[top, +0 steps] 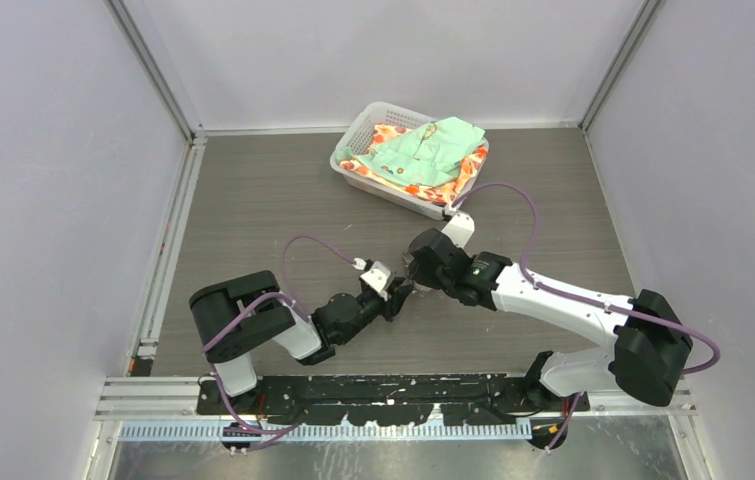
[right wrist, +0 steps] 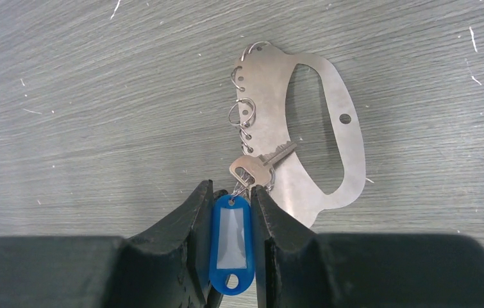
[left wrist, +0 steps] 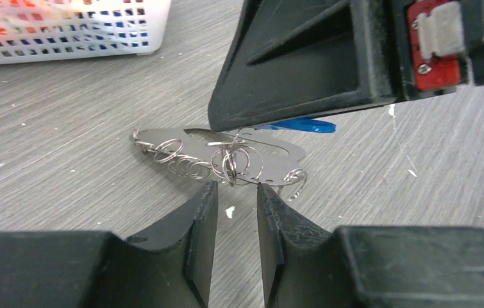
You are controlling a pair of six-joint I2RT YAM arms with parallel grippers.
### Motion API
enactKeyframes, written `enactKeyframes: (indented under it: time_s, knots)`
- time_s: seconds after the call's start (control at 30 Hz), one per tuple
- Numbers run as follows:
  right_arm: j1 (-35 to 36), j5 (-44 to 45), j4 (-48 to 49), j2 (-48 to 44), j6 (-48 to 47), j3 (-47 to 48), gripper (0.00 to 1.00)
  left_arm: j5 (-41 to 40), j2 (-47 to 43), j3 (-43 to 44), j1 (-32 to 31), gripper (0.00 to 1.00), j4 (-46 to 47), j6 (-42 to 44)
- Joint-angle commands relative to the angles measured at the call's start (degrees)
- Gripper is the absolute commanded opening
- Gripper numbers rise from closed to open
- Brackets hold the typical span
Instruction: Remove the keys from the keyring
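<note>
The keyring (right wrist: pixel 268 96) is a flat silvery metal plate with an oval cutout, lying on the grey table, with several small split rings (left wrist: pixel 226 160) along one edge. One silvery key (right wrist: pixel 255 168) hangs from a ring and rests on the plate, joined to a bright blue tag (right wrist: pixel 231 244). My right gripper (right wrist: pixel 231 192) is shut on the blue tag. My left gripper (left wrist: pixel 237 187) is slightly open and empty, its tips right at the ring edge of the plate (left wrist: pixel 188 138). In the top view both grippers meet mid-table, left (top: pixel 400 297) and right (top: pixel 421 270).
A white mesh basket (top: pixel 353 170) with green and orange cloth stands at the back of the table; its wall shows in the left wrist view (left wrist: pixel 66 38). Pale specks of debris lie on the table. Walls close in both sides.
</note>
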Motion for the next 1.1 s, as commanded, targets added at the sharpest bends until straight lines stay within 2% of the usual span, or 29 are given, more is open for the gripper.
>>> enactKeyframes:
  time_s: [0.0,0.2,0.43,0.7,1.07]
  knots:
    - [0.2,1.6,2.1,0.5,2.3,2.6,0.01,-6.5,-0.4,-0.7,-0.1,0.30,4.2,2.8]
    - [0.2,1.0,3.2,0.6,2.2,2.3,0.01,-6.8,-1.3,-1.4,0.3,0.30,4.2,6.3]
    - [0.2,1.2,3.6,0.4,2.0,2.0,0.01,0.9,-2.0,-0.9,0.8,0.29,4.2,5.5]
    - [0.2,0.8,4.0,0.3,1.9,1.8,0.01,-1.1,-1.2,0.9,1.3,0.29,4.2,4.9]
    - [0.2,0.6,4.5,0.3,1.7,1.6,0.01,1.1,-1.4,1.7,2.6,0.28,4.2,4.0]
